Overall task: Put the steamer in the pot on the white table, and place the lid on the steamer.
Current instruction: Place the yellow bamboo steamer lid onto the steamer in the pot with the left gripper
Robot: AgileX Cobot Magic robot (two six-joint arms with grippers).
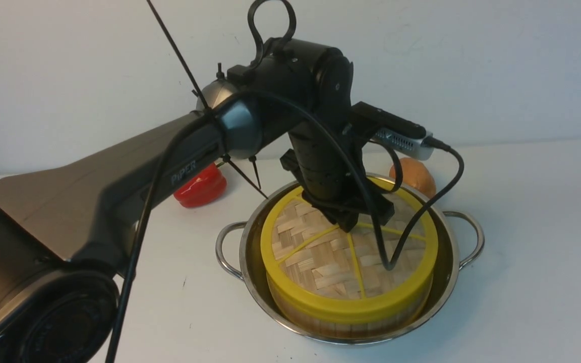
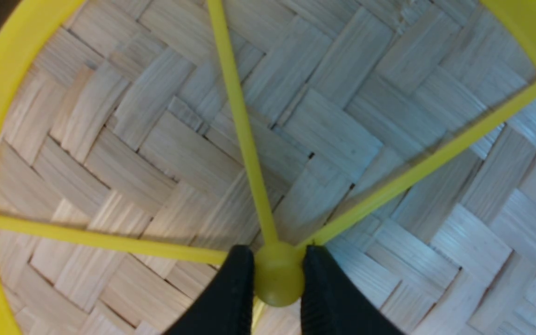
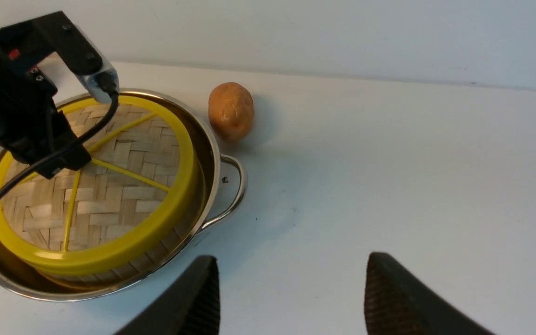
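On table [image 1: 522,282], front view: steamer [image 1: 351,327] in pot [image 1: 447,275], lid [image 1: 321,257] on top; left gripper [image 1: 348,219] at lid centre, cable [image 1: 421,217] crossing lid's 2 o'clock part. Pepper [image 1: 199,187] at pot's 10, potato [image 1: 416,174] at 1. Left wrist: jaws pinched on lid's middle. Right wrist: right gripper [image 3: 291,260] wide apart, empty.

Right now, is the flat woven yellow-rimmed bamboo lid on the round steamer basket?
On: the lid lies flat, covering the steamer in the steel pot.

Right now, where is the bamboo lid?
In the front view the lid lies near the centre, on top of the steamer inside the pot, with the left end effector gripping it at its middle.
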